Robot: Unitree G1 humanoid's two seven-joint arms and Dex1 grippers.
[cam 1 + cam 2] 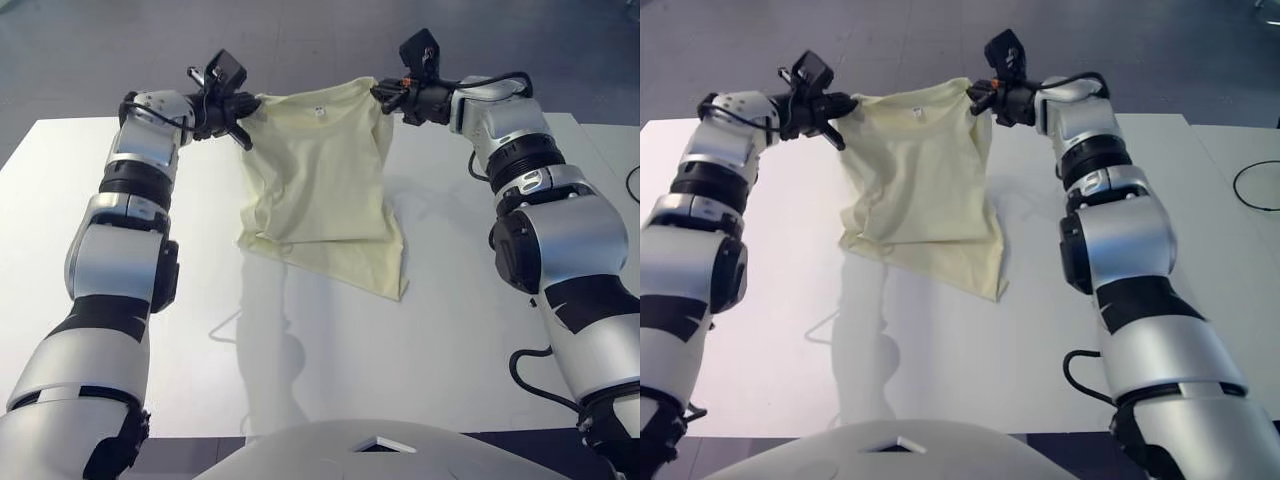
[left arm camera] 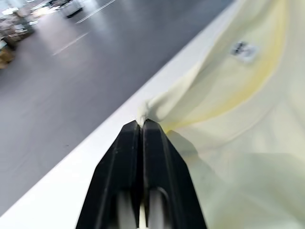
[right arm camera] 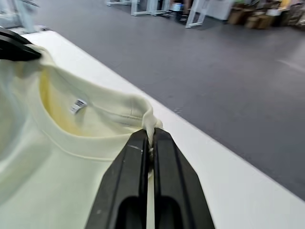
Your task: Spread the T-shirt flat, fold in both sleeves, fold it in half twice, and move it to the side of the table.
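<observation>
The T-shirt (image 1: 320, 190) is held up near the table (image 1: 450, 340)'s far edge, its shoulders clamped tight by the left gripper (image 2: 142, 125) and right gripper (image 3: 151, 133).

T-shirt (image 2: 248, 143) label (image 2: 244, 50) — blurred, unreadable

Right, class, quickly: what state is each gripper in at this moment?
Left gripper: shut on the T-shirt, near one shoulder.
Right gripper: shut on the T-shirt, near the other shoulder.

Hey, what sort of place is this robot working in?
Probably a warehouse-like hall or lab: a wide grey floor stretches beyond the white table, with white metal frames and brown boxes along its far edge.
</observation>
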